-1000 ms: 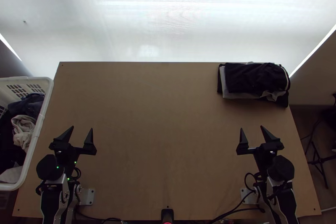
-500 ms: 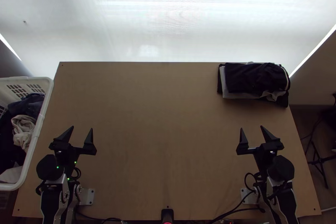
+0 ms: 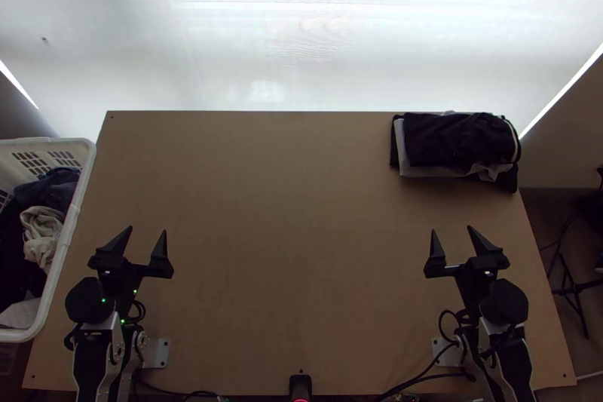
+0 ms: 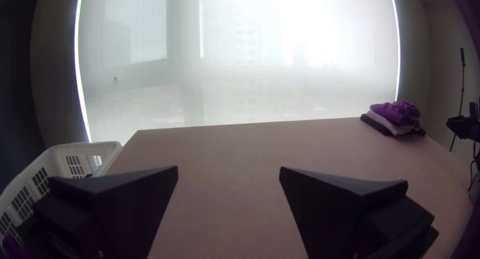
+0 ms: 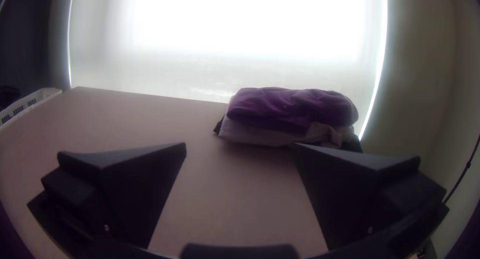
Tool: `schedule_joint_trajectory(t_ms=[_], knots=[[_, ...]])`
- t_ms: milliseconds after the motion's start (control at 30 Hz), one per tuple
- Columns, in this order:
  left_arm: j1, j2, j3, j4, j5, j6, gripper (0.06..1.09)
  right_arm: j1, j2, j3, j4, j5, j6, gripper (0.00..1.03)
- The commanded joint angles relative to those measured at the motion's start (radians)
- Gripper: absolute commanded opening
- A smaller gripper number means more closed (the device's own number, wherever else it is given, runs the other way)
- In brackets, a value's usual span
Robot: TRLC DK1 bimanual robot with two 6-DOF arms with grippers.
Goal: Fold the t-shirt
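The left gripper (image 3: pixel 148 229) and right gripper (image 3: pixel 451 229) sit spread over the table (image 3: pixel 294 213). A folded pile (image 3: pixel 456 142) lies at the far right corner; a basket (image 3: pixel 70 232) of bunched clothes (image 3: pixel 43 232) flanks the left edge — which is the t-shirt, I cannot tell.

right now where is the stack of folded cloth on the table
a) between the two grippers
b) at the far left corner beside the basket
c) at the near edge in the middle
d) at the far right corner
d: in the top view the stack of folded cloth lies at the far right corner of the table, beyond the right gripper.
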Motion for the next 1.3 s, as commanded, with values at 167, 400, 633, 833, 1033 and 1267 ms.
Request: schedule_joint_trajectory(t_ms=[167,400,633,833,1033,1267], knots=[[-0.123,0.0,0.0,0.002,0.002,-0.018,1.05,0.001,0.0,0.0,0.0,-0.001,0.0,0.98],[-0.186,-0.001,0.003,0.037,-0.09,-0.087,1.04,0.037,0.0,0.0,0.0,-0.007,0.029,0.98],[-0.151,0.02,0.097,0.177,-0.262,-0.052,1.05,-0.004,0.0,0.02,0.091,-0.005,-0.103,0.98],[-0.071,0.261,0.387,0.154,-0.271,-0.03,1.04,-0.07,0.04,0.164,0.244,-0.005,-0.193,0.98],[0.035,0.565,0.755,0.043,-0.285,-0.03,1.04,-0.079,0.523,0.614,0.077,-0.001,-0.178,0.98],[0.396,0.941,1.188,-0.224,-0.267,-0.056,1.05,-0.127,0.894,1.089,-0.247,-0.001,0.026,0.98]])
